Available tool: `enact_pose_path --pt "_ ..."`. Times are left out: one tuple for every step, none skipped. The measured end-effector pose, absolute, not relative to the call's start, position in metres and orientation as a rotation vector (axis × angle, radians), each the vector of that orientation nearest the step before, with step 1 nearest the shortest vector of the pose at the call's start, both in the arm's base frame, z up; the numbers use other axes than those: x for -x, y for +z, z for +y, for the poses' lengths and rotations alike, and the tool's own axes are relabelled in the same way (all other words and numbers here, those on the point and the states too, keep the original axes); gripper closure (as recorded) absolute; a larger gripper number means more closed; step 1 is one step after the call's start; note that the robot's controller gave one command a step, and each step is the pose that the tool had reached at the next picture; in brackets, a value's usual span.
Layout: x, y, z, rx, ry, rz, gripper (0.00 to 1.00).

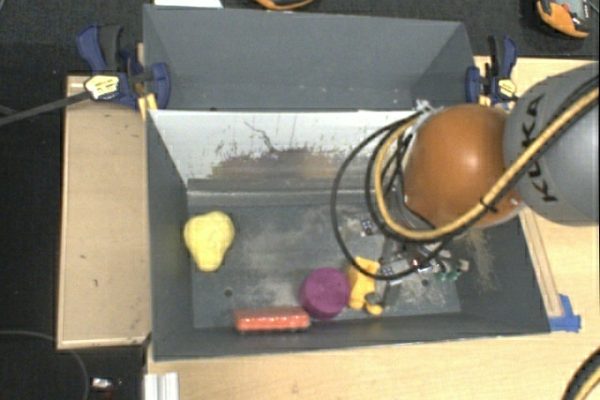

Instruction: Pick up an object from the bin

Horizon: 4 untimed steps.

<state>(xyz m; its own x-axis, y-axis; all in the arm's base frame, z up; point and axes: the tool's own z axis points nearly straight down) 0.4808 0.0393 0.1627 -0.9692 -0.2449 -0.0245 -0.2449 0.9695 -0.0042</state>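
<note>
My gripper point(388, 279) reaches down into the front right part of the bin, below the arm's orange dome. Its tip is right at a small yellow thing point(360, 288) lying on the bin floor. A round purple thing point(324, 292) lies just left of the yellow one and touches it. The view does not show whether anything is held.
A flat red-orange bar point(272, 322) lies along the bin's front wall, left of the purple thing. A pale yellow lump point(208, 239) sits at the left of the bin floor. The arm's dome and cables hang over the bin's right half.
</note>
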Motion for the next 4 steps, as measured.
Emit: enact_pose_path --pt "-0.477 0.100 -0.016 0.238 0.000 3.124 0.00" --pt "-0.480 0.072 0.003 0.637 -0.003 3.042 0.00" --pt "-0.482 0.070 0.009 0.403 0.000 3.101 1.00" --pt "-0.482 0.070 0.009 0.403 0.000 3.101 1.00"
